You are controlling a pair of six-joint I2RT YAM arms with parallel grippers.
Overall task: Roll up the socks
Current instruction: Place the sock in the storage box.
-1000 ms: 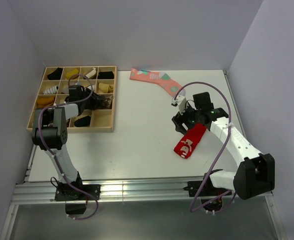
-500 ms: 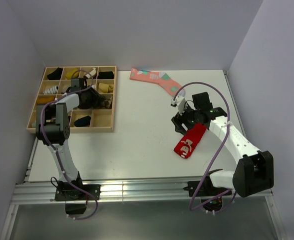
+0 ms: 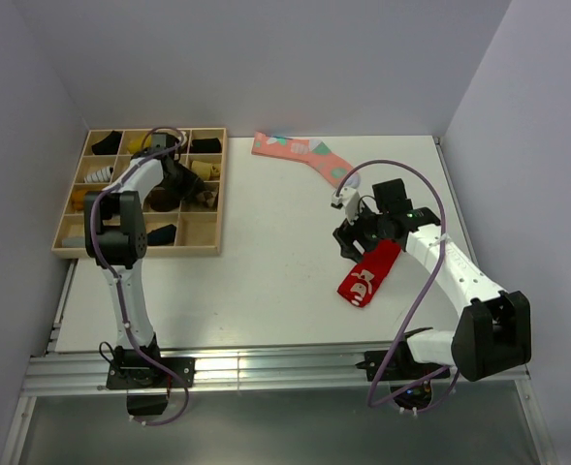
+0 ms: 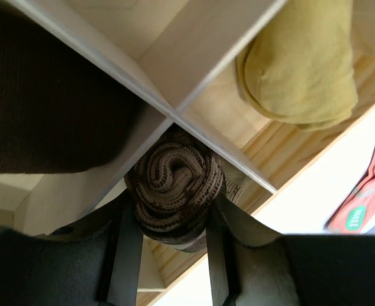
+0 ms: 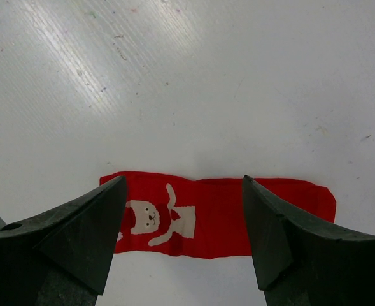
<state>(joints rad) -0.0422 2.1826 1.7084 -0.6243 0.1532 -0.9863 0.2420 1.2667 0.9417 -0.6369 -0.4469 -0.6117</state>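
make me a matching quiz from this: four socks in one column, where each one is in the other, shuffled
1 rolled brown sock
2 red sock
3 pink sock
4 yellow sock

a flat by the table's far edge
b lying loose in a tray compartment
c gripped in the left pincer
d flat under the open right pincer

Pairs: 1-c, 2-d, 3-a, 4-b
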